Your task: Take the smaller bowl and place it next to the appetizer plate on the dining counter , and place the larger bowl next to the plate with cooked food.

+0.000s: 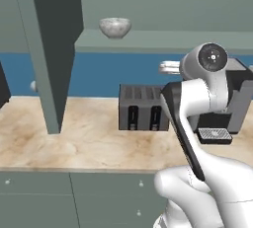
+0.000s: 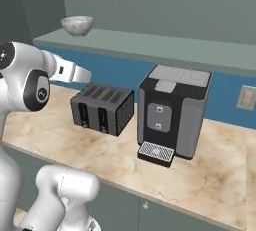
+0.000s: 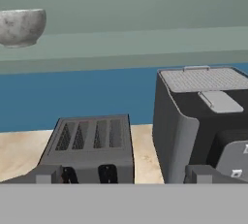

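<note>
The smaller bowl [image 1: 115, 26] [image 2: 77, 25], grey-white and marbled, sits upright on a grey-green wall shelf [image 1: 168, 39] above the countertop. In the hand view the smaller bowl [image 3: 22, 26] is at the upper left, far off and higher than the hand. My gripper [image 3: 123, 175] is open, its two fingertips [image 3: 48, 174] wide apart with nothing between them. It hovers over the counter and faces the toaster. My white hand [image 2: 70, 72] reaches out below and right of the bowl. The larger bowl, both plates and the dining counter are out of view.
A dark toaster [image 1: 141, 108] [image 2: 102, 109] [image 3: 92, 148] and a black coffee machine [image 2: 172, 112] [image 3: 203, 116] stand on the beige marbled countertop [image 1: 74, 143]. A tall grey-green panel [image 1: 49, 49] hangs over the counter to the left of the bowl.
</note>
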Robot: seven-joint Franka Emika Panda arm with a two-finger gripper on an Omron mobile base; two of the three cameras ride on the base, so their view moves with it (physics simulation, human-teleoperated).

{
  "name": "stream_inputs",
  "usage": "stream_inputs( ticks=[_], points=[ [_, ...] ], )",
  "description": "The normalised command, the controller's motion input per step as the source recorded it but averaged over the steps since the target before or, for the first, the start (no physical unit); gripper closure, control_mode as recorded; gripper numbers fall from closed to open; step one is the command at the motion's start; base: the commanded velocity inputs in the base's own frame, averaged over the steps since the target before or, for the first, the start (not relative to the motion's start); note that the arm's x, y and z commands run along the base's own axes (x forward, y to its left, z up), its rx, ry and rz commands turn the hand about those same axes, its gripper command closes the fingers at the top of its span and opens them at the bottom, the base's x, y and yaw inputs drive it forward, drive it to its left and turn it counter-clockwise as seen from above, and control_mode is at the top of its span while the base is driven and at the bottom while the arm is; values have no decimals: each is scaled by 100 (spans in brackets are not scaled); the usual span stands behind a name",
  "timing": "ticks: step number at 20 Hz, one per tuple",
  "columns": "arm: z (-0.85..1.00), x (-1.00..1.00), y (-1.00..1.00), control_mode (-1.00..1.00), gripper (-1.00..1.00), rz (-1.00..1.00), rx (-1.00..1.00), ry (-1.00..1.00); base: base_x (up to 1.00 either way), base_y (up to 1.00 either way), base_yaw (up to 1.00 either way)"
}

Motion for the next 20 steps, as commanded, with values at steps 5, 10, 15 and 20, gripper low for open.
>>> stream_inputs(
  ticks=[5,10,15,20],
  points=[
    [0,0,0,100,-100,0,0,0,64,34,-13],
    [0,0,0,100,-100,0,0,0,49,16,-22],
    [0,0,0,100,-100,0,0,0,50,19,-24],
    [0,0,0,100,-100,0,0,0,54,20,-24]
  ],
)
